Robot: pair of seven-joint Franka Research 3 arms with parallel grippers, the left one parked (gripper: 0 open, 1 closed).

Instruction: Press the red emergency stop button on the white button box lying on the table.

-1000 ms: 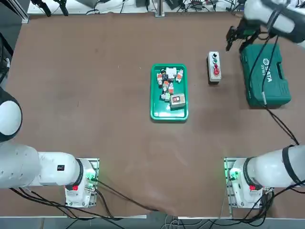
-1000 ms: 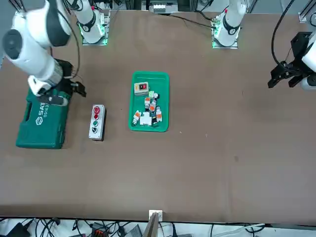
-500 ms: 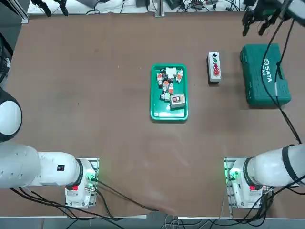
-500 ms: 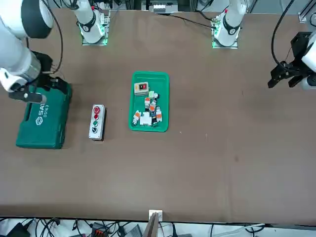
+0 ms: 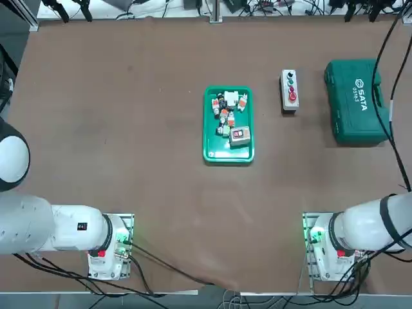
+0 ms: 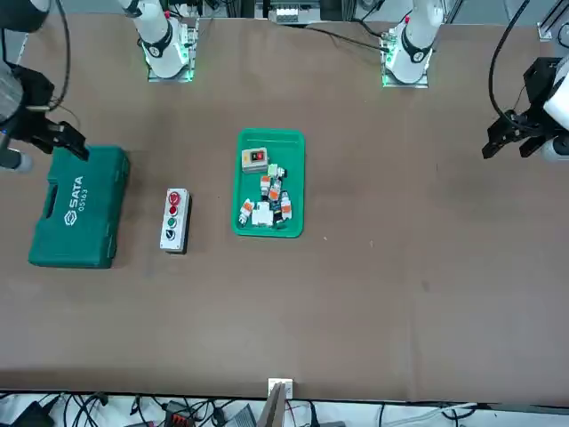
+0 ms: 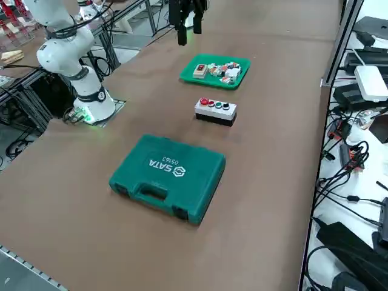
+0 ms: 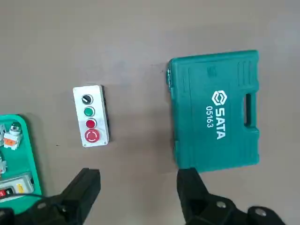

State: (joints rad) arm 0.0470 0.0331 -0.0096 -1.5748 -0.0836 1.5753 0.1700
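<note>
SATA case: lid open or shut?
Shut. The green SATA case lies flat on the table, lid down, handle edge closed; the right gripper hangs open above it.

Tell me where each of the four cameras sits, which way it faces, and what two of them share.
Top: overhead, looking down on the table; both arm bases at the bottom, right end effector at the far edge.
Front: across the table, facing the robot; right end effector at left, by the green case.
Right side: raised at the robot's right, looking diagonally; the right arm's base shows.
Right wrist: on the right arm, looking down past its open fingers.
Shared: all show the button box and its red button.
</note>
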